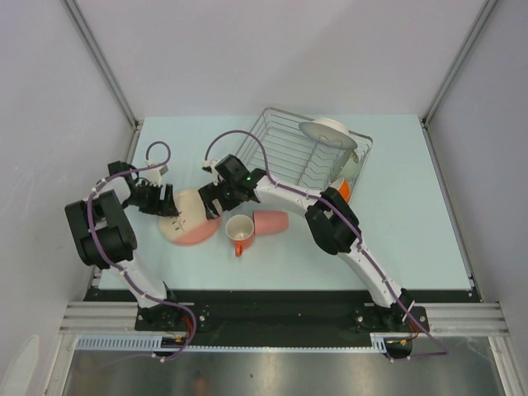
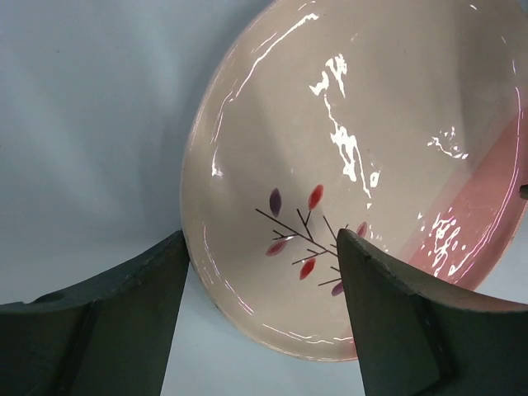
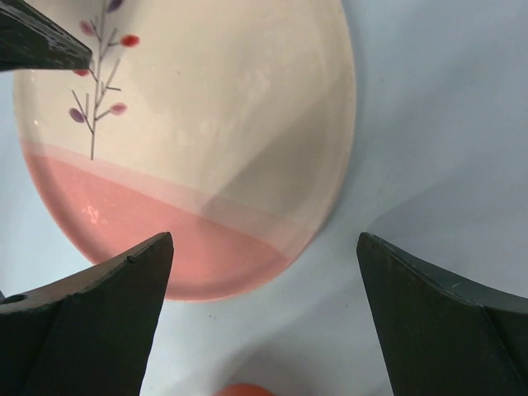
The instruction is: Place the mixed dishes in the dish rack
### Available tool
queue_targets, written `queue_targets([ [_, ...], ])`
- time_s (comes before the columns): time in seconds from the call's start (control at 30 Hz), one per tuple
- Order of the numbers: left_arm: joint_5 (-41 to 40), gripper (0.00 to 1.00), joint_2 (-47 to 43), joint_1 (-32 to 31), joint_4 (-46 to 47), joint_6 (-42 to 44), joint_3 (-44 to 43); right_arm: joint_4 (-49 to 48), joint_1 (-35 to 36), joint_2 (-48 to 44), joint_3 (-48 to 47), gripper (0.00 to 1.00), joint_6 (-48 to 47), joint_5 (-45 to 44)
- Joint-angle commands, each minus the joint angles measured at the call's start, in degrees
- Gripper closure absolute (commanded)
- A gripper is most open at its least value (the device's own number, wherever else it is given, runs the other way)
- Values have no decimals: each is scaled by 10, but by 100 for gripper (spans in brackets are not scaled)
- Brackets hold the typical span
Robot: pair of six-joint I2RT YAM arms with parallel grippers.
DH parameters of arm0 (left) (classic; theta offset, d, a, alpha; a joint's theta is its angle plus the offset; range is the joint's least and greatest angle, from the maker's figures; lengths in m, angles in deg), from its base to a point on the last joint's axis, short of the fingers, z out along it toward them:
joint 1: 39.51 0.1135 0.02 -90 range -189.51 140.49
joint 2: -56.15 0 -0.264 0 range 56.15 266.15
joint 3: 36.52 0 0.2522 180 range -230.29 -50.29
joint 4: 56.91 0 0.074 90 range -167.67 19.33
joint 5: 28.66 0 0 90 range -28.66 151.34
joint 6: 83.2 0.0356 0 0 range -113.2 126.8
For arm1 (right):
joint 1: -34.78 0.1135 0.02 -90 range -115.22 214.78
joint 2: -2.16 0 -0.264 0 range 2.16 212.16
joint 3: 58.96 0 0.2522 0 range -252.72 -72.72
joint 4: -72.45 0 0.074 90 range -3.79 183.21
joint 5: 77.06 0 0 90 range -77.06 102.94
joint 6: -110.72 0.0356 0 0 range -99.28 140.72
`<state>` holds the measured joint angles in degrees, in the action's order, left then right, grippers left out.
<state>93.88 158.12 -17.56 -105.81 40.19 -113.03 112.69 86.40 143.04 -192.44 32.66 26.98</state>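
The pink plate [image 1: 191, 219], cream with a pink part and a twig pattern, lies flat on the table left of centre. My left gripper [image 1: 165, 204] is open at its left rim. In the left wrist view [image 2: 264, 247] one finger [image 2: 404, 322] is over the plate [image 2: 355, 148] and the other is off its rim. My right gripper [image 1: 211, 198] is open and empty above the plate's far right rim [image 3: 190, 124]. The orange-handled white mug [image 1: 239, 232] stands upright and the pink tumbler [image 1: 271, 221] lies on its side, both right of the plate. The dish rack [image 1: 289, 153] holds a whitish dish [image 1: 328, 132].
A pale bowl [image 1: 351, 167] and the orange cup [image 1: 343, 191] sit at the rack's near right corner; whether the cup is inside the rack I cannot tell. Grey walls stand on three sides. My right arm [image 1: 334, 223] passes close in front of the rack.
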Motion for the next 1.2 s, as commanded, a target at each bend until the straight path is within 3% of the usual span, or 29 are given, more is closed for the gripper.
queue_targets([
  [0.0,38,23,7,-8,-2,-1,-11,44,2,49,-30,1,9,39],
  [0.17,58,26,12,-14,-2,-7,-3,39,1,57,-39,3,16,49],
  [0.3,79,43,17,-24,-18,-6,-12,40,0,66,-46,12,17,66],
  [0.53,102,60,34,-24,-34,-3,-20,31,-4,70,-44,32,17,92],
  [0.67,131,85,40,-24,-62,-3,-41,18,-5,65,-32,48,14,117],
  [0.77,150,100,39,-24,-94,3,-69,-5,-11,56,-18,48,16,146],
  [1.17,222,100,-20,-29,-165,4,-143,-56,-20,53,8,51,20,215],
])
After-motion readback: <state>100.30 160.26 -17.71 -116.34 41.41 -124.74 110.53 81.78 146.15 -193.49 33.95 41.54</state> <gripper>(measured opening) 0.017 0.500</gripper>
